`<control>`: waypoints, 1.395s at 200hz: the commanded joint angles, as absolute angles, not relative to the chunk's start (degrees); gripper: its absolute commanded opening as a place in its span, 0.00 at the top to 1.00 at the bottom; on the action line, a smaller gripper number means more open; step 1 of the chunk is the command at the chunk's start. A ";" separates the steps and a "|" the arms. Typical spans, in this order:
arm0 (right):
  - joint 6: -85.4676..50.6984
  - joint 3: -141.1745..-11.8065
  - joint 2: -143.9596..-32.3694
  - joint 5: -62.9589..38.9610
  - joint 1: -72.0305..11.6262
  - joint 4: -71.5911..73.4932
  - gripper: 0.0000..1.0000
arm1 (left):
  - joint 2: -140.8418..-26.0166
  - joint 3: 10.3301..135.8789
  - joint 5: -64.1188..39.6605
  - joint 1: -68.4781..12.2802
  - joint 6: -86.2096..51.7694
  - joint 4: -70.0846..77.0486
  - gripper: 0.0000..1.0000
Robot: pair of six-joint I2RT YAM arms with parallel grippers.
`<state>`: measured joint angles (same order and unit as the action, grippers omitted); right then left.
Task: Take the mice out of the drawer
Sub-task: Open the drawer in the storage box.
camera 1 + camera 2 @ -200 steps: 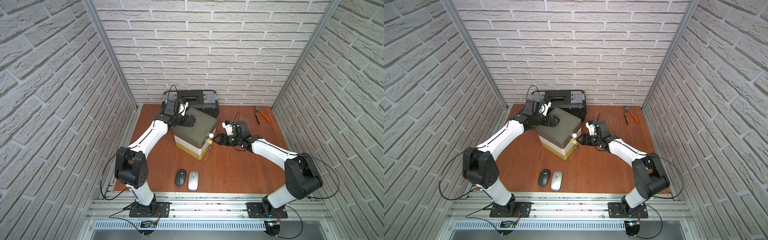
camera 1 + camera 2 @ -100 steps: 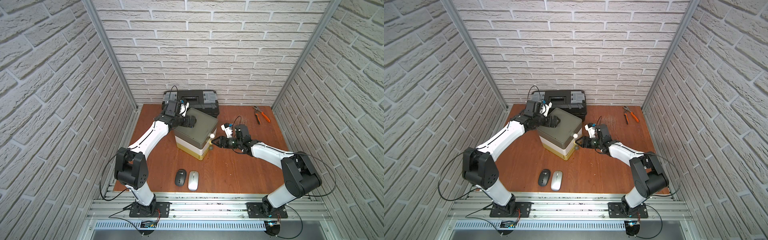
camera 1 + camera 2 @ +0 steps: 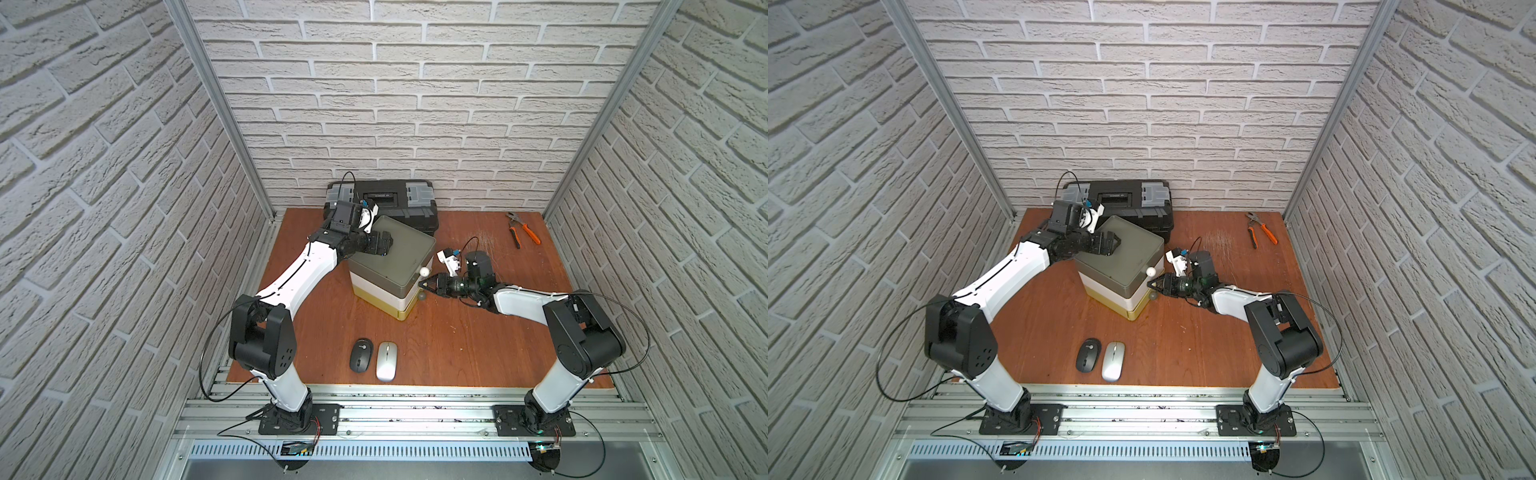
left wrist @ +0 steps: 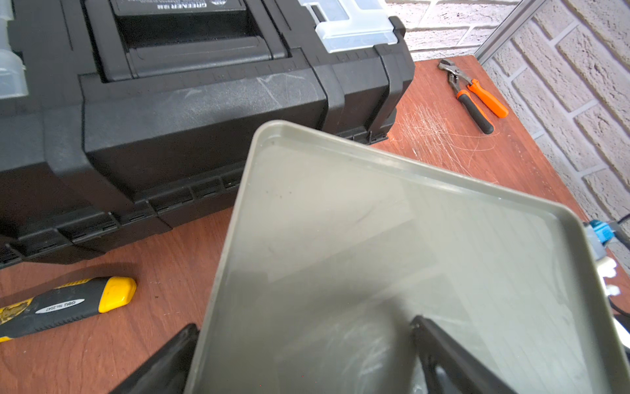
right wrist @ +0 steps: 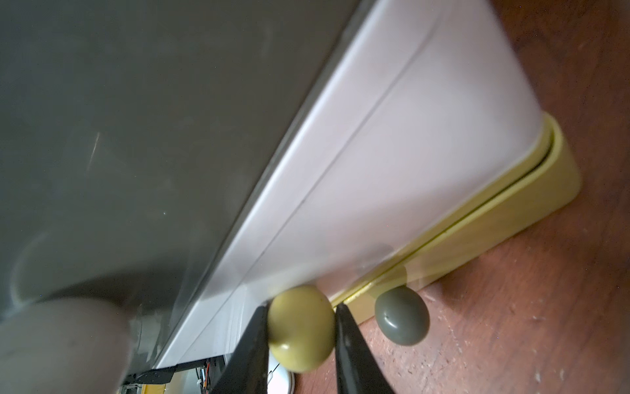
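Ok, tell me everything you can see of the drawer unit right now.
The drawer unit is a plastic box standing skewed on the table before the black toolbox: olive-grey rimmed top, white middle, yellow bottom, drawers look closed. Its front has a white knob, yellow knob and grey knob. The open left gripper straddles its top edge; the right gripper pinches the yellow knob.

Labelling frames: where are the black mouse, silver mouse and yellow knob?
black mouse (image 3: 360, 355): in a top view, its back
silver mouse (image 3: 386, 360): in a top view, its back
yellow knob (image 5: 301, 332): right wrist view, its front
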<state>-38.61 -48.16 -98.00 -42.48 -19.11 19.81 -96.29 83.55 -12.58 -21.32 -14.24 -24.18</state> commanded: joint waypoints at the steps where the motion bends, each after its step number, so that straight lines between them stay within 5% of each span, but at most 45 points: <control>1: -38.85 -47.07 -97.87 -42.49 -18.90 23.12 0.77 | -98.24 82.79 -12.69 -22.61 -13.07 -29.62 0.02; 147: -29.55 -31.69 -84.64 -44.95 -8.76 7.59 0.83 | -95.88 85.55 -4.16 -17.19 -11.85 -31.74 0.02; 210: -26.85 -26.76 -69.16 -38.86 -5.11 -4.34 0.83 | -93.49 88.52 -4.98 -16.63 -9.37 -34.10 0.02; 279: -25.84 -27.31 -66.19 -37.13 -4.70 -9.99 0.82 | -86.52 100.29 1.10 -32.43 -2.09 -45.06 0.02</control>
<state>-26.59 -27.68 -65.45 -40.80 -5.34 -6.74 -89.65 95.88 -0.84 -26.11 -5.89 -40.84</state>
